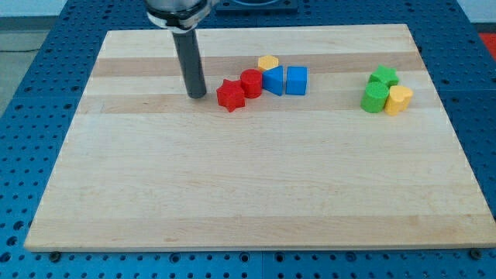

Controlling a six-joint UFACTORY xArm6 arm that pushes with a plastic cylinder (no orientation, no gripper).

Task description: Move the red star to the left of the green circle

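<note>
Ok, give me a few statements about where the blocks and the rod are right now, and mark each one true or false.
1. My tip is just to the view's left of the red star. True.
2. The red star already sits beside the green circle. False: it is far to the view's left of it.
3. The red cylinder touches the red star. True.
4. Two blue blocks lie by the green circle. False: a green star and yellow block do.

one raised view looks down across the whole wooden board (232, 194).
</note>
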